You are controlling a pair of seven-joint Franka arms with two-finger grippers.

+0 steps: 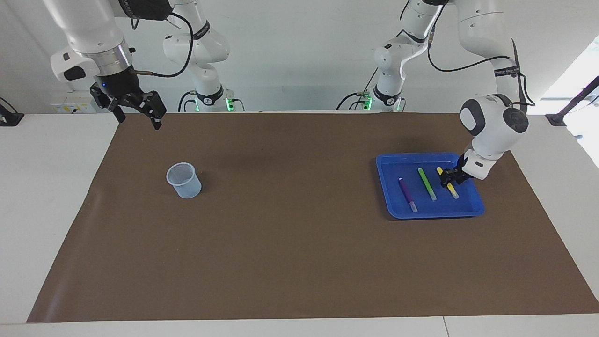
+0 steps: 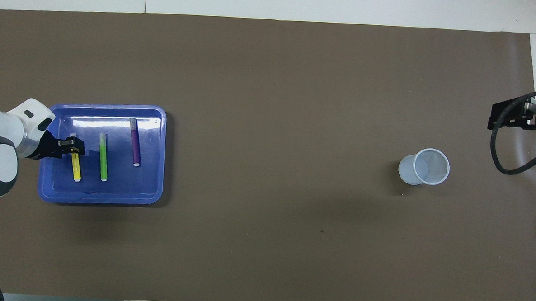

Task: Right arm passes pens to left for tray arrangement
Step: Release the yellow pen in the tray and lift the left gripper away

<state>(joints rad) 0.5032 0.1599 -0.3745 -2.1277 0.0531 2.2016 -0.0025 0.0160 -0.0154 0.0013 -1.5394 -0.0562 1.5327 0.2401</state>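
Item: three pens (image 1: 427, 183) lay in the blue tray (image 1: 468, 213). Left gripper (image 1: 450, 177) straddled the yellow pen (image 1: 452, 189), fingers released; right gripper (image 1: 136, 108) waited open, raised over the table's edge. Risk: a slanted withdrawal might drag the pen askew.

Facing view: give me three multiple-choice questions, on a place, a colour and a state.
1. Where does the translucent cup stand? A in the blue tray; B on the brown mat, toward the right arm's end; C on bare white table.
2. Which pen is the left gripper at? A purple; B green; C yellow.
3. How is the right gripper? A open, empty; B shut on a pen; C shut on the cup.
B, it stands on the mat; C, that gripper is down at the yellow pen in the blue tray; A, fingers spread with nothing between, raised over the mat's edge.
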